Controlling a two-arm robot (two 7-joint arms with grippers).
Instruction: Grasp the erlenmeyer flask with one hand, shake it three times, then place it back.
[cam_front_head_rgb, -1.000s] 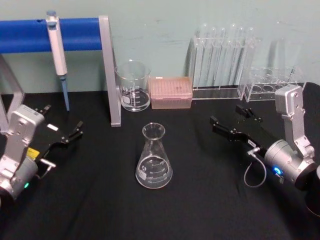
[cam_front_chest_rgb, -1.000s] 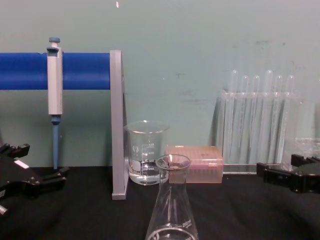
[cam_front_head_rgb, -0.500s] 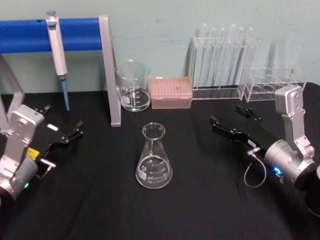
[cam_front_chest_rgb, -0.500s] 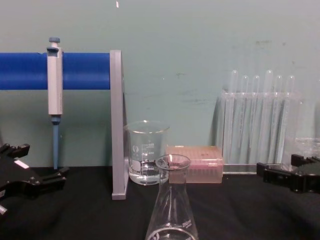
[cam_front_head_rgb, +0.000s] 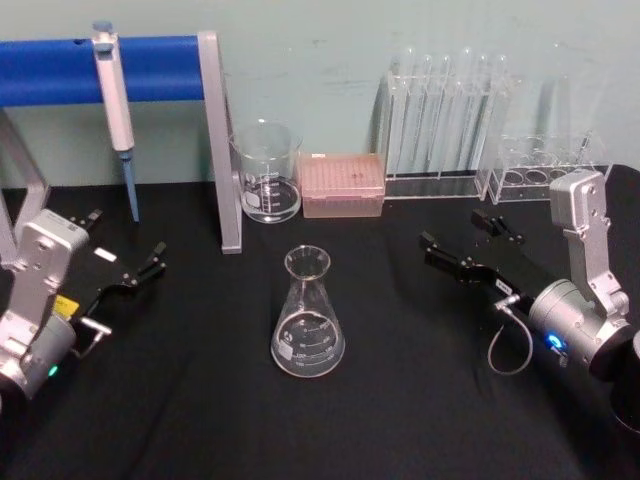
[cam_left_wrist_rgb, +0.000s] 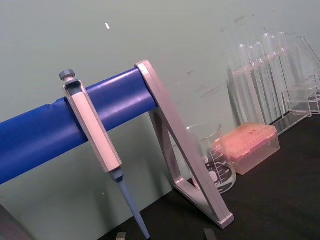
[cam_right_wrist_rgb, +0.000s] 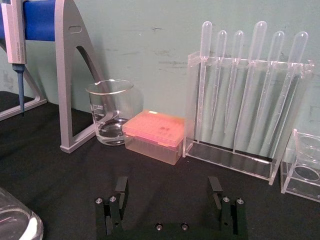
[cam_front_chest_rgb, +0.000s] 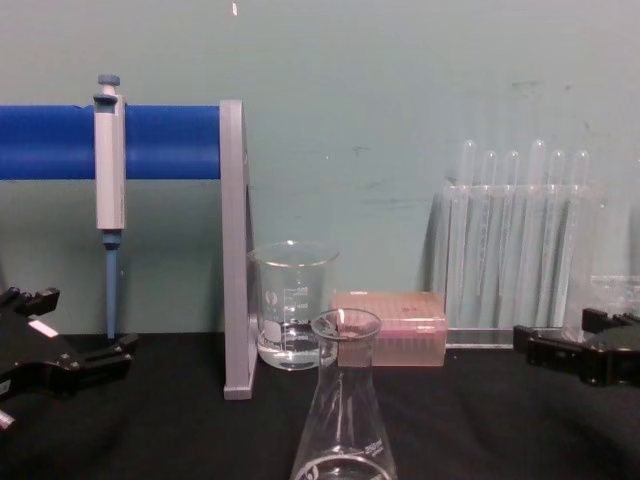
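the erlenmeyer flask (cam_front_head_rgb: 308, 316) stands upright near the middle of the black tabletop (cam_front_head_rgb: 400, 400), nothing touching it. the left gripper (cam_front_head_rgb: 124, 256) sits low at the left, well apart from the flask, its fingers spread open and holding nothing. the right gripper (cam_front_head_rgb: 468, 240) sits at the right, also well apart, its fingers (cam_right_wrist_rgb: 121, 189) wide open and empty. farther back stand a glass beaker (cam_front_head_rgb: 267, 172), a pink box (cam_front_head_rgb: 342, 184) just right of it, a rack of tubes (cam_front_head_rgb: 440, 120), and a pipette (cam_front_head_rgb: 114, 100) hanging on a blue bar (cam_front_head_rgb: 60, 68).
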